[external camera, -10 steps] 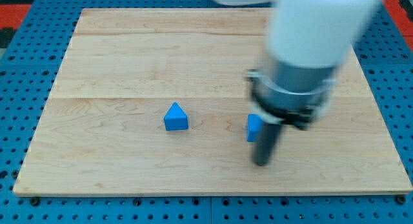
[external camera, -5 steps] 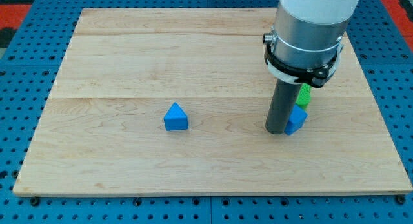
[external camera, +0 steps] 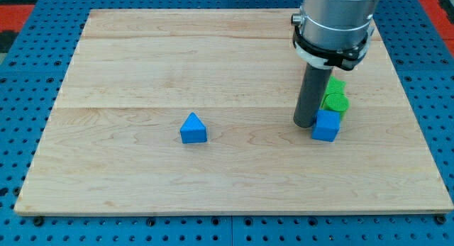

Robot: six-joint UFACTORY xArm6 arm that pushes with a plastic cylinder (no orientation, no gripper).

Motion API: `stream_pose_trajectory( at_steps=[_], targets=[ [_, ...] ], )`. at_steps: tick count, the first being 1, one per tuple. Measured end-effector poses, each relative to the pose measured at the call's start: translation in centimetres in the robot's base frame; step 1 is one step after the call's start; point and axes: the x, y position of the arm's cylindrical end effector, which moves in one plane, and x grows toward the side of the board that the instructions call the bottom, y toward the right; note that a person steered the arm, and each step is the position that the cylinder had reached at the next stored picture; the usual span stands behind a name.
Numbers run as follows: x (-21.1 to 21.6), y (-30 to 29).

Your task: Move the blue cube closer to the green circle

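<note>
The blue cube (external camera: 326,126) sits on the wooden board at the view's right, a little below the middle. A green circle (external camera: 335,103) lies just above it, touching or almost touching it. A second green piece (external camera: 335,86) shows behind that one, partly hidden by the rod. My tip (external camera: 306,124) rests on the board right against the blue cube's left side.
A blue triangular block (external camera: 193,128) sits near the board's centre, well to the left of my tip. The wooden board (external camera: 142,62) lies on a blue pegboard table. The arm's wide grey body hangs over the board's upper right.
My tip has moved right and up, pushing the blue cube from about the lower middle right up against the green circle. The blue triangular block has not moved.
</note>
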Motion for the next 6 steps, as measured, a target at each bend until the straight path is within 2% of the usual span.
stream_pose_trajectory(
  at_steps=[3, 4, 6],
  targets=[
    [2.7, 1.4],
    [6.9, 0.9],
    [7.5, 7.6]
  ],
)
